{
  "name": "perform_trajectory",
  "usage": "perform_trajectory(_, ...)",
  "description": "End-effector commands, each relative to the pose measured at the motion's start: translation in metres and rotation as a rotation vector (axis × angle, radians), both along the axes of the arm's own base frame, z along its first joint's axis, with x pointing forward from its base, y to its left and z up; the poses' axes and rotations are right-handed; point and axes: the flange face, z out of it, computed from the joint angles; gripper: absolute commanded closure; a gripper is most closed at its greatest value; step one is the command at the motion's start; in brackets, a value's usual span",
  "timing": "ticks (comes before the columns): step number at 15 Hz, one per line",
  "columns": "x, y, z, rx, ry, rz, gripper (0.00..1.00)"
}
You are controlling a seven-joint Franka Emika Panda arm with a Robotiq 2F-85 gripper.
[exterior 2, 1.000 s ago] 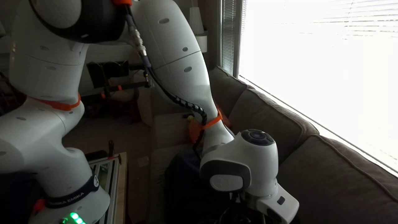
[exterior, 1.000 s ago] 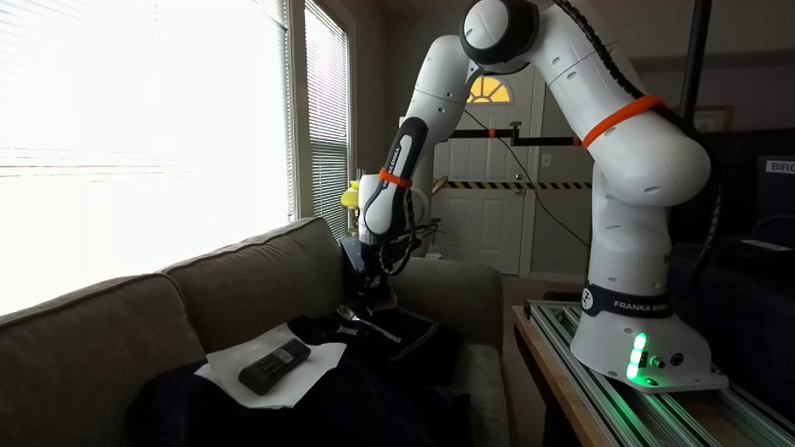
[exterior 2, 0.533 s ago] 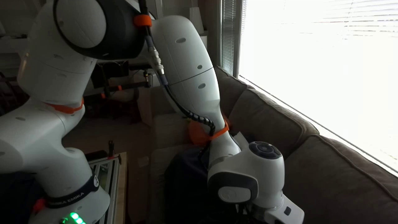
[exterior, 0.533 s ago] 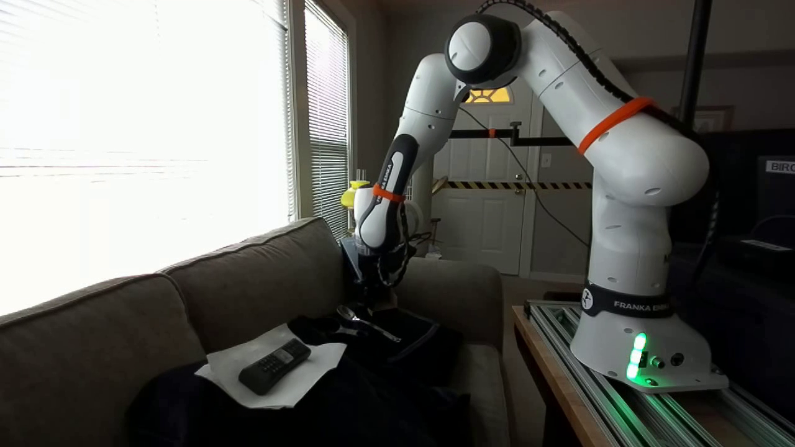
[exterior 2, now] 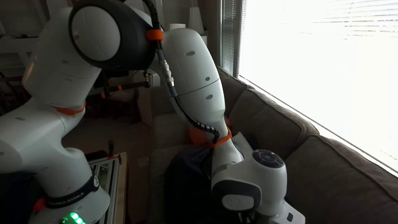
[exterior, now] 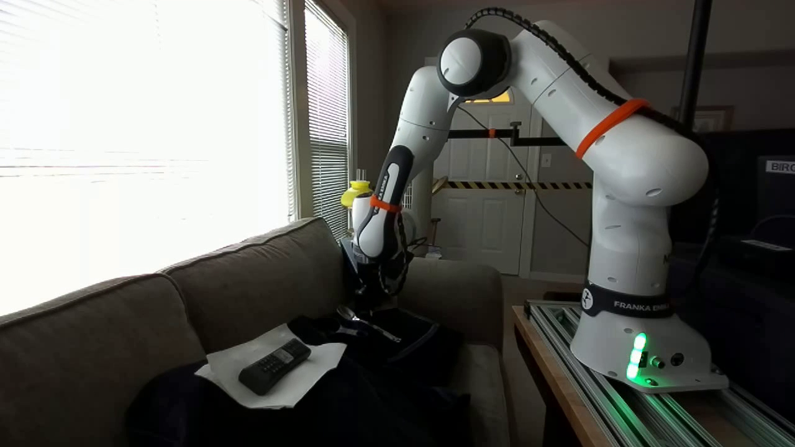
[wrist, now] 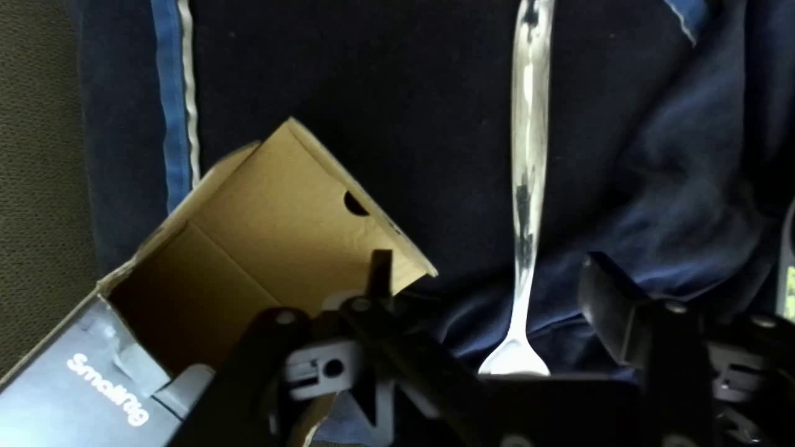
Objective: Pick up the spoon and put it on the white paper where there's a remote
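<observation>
While box (wrist: 254, 230) gapes open, spoon (wrist: 529, 174) lies outside.

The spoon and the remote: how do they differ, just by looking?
Colour: the spoon is shiny silver, while the remote is black and much duller. Shape: the spoon is thin and widens at one end; the remote is a thicker slab with buttons. Place: the spoon lies on dark cloth, the remote on white paper. Both are longer than they are wide.
</observation>
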Motion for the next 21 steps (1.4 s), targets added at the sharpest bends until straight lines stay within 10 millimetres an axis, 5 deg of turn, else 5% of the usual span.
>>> perform_trajectory(1,0.004,-0.002,-0.009,-0.006,-0.001,0.032,0.46)
perform_trajectory(3,0.006,-0.001,-0.009,-0.007,-0.002,0.034,0.49)
perform_trajectory(6,0.011,0.004,-0.007,-0.003,-0.009,0.037,0.27)
perform_trajectory(9,0.017,0.010,-0.006,0.004,-0.013,0.041,0.43)
perform_trajectory(12,0.021,0.012,-0.006,0.008,-0.016,0.041,0.72)
perform_trajectory(15,0.023,0.011,-0.007,0.010,-0.015,0.036,0.71)
perform_trajectory(18,0.022,0.009,-0.010,0.011,-0.009,0.033,0.57)
perform_trajectory(20,0.021,0.010,-0.014,0.013,-0.003,0.035,0.69)
perform_trajectory(21,0.020,0.011,-0.016,0.013,-0.001,0.036,0.67)
